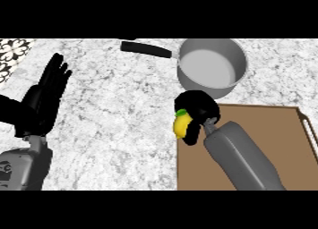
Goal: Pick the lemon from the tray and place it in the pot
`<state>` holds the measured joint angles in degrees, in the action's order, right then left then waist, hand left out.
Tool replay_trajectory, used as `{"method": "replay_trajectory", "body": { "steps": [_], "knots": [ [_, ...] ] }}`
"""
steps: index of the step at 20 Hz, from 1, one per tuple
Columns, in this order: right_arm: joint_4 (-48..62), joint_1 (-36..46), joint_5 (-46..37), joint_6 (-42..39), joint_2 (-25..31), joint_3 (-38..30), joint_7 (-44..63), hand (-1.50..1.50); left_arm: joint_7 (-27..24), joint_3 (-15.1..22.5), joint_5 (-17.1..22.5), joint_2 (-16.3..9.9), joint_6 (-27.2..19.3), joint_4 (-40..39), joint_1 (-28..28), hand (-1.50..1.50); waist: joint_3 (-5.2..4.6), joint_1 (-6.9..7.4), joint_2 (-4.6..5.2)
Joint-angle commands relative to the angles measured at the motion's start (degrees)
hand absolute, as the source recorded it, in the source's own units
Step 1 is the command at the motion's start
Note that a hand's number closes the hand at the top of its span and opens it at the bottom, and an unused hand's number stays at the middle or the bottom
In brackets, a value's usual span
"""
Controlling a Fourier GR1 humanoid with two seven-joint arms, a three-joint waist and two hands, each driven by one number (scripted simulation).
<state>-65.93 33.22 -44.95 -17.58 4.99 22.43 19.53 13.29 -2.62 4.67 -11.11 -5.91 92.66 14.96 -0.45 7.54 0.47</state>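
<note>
The yellow lemon (pixel 181 126) with a small green tip shows at the left side of my right hand (pixel 198 108), whose black fingers curl round it. That hand hangs over the far left corner of the brown tray (pixel 287 143), just short of the grey pot (pixel 212 65). The pot stands beyond the tray, its black handle (pixel 145 48) pointing left, and its inside looks bare. My left hand (pixel 43 96) rests open at the view's left, fingers up, far from both.
A patterned black-and-white tile patch (pixel 6 58) lies at the far left corner. The speckled counter (pixel 122 116) stretches between my two arms. The tray has a raised rail (pixel 312 134) on its right side.
</note>
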Motion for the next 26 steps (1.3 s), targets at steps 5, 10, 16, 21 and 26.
{"method": "replay_trajectory", "body": {
  "steps": [5, 10, 16, 21, 26],
  "knots": [
    [-1.74, 10.87, 6.11, 11.73, -4.87, 8.96, 21.01, 1.5, 0.21, 2.41, 0.21, 1.38, 1.4, -1.63, 2.29, 0.0, 0.31, 3.79, 0.36],
    [-5.31, 19.31, 2.15, 26.88, -4.96, 10.39, 32.37, 1.5, -0.26, 2.29, -0.85, 1.62, 0.39, -3.04, 2.88, 0.0, 0.22, 2.42, -0.43],
    [-3.7, 30.21, -5.6, 39.11, -4.98, 14.92, 47.57, 1.5, 0.59, 1.08, -0.58, 1.32, -0.21, -4.31, 4.67, 0.0, 0.13, 0.62, -0.48],
    [-0.57, 37.3, -9.03, 40.91, -4.97, 16.69, 57.6, 1.5, 0.14, 0.54, -1.46, 1.04, -1.29, -3.68, 3.73, 0.0, 0.16, -0.65, -0.72],
    [3.12, 37.74, -8.82, 46.03, -4.96, 16.5, 59.11, 1.5, -0.12, -0.4, -1.11, 0.73, -1.36, -4.06, 3.71, 0.0, 0.25, -1.76, -0.08]
  ]
}}
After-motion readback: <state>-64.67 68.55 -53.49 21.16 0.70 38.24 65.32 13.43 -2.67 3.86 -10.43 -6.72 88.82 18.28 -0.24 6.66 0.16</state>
